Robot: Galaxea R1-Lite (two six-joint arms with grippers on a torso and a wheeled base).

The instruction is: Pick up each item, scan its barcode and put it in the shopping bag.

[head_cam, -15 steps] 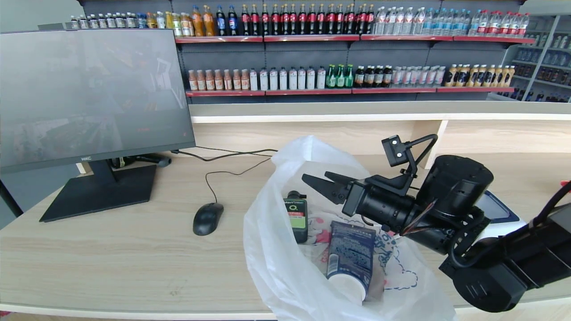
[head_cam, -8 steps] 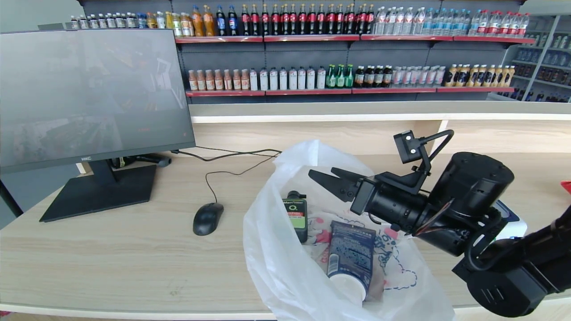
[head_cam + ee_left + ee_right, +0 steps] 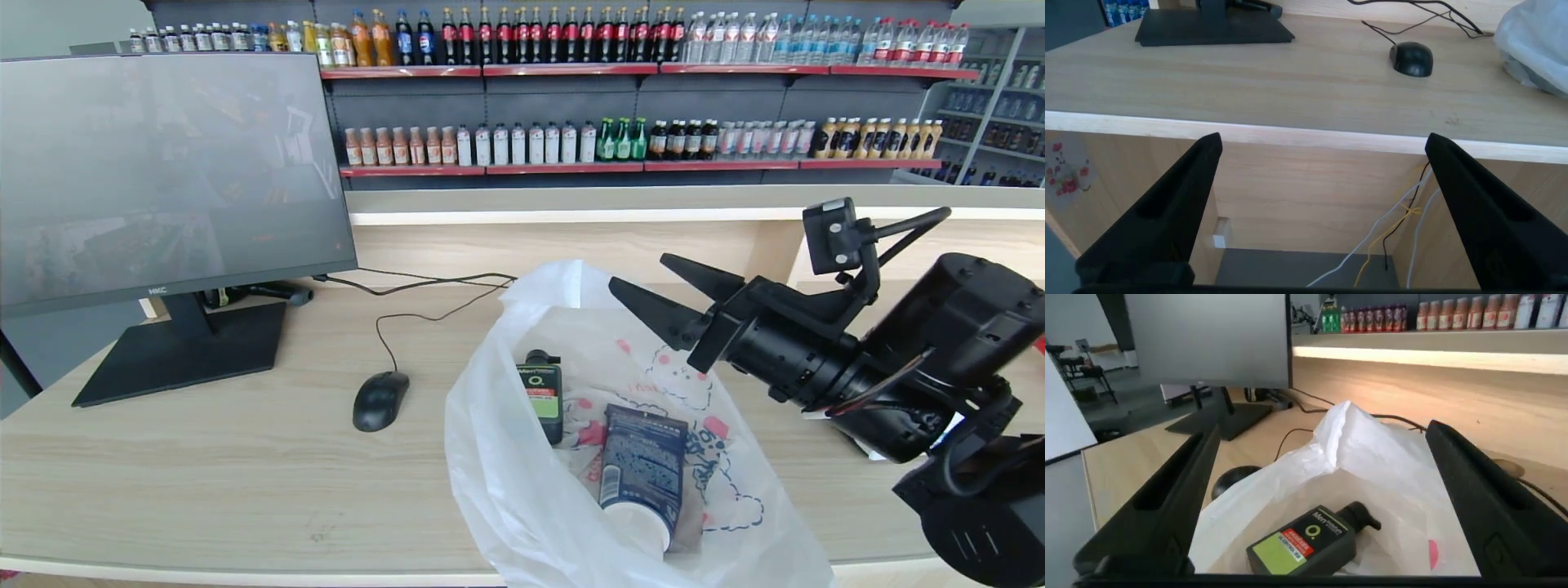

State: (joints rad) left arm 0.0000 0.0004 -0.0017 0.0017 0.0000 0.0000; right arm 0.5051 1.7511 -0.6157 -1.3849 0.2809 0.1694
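Right jaws are spread wide with nothing between them, hanging over the far right side of the bag (image 3: 506, 490). The bag sits on the counter (image 3: 204, 474) close to the front edge. Left jaws are spread wide and empty too, low down in front of the counter, just above its edge.

We've got two items lying in the bag. A green bottle (image 3: 544, 396) is flat on its back with the pump cap pointing away from us. A dark blue tube (image 3: 641, 461) is just beside it, white end toward us. We'd call both of those bagged.

The bottle looks like stiff plastic with a glossy label, so probably a bit slippery. We'd take it across the middle of the body, not by the skinny pump neck. The tube looks softer and might squish or roll, so a gentle hold mid-body.

The bag is thin, floppy film, and we reckon a nudge on the rim could fold the mouth shut.

The mouse (image 3: 380, 400) and monitor (image 3: 163, 163) are off to the left, well apart from the bag.
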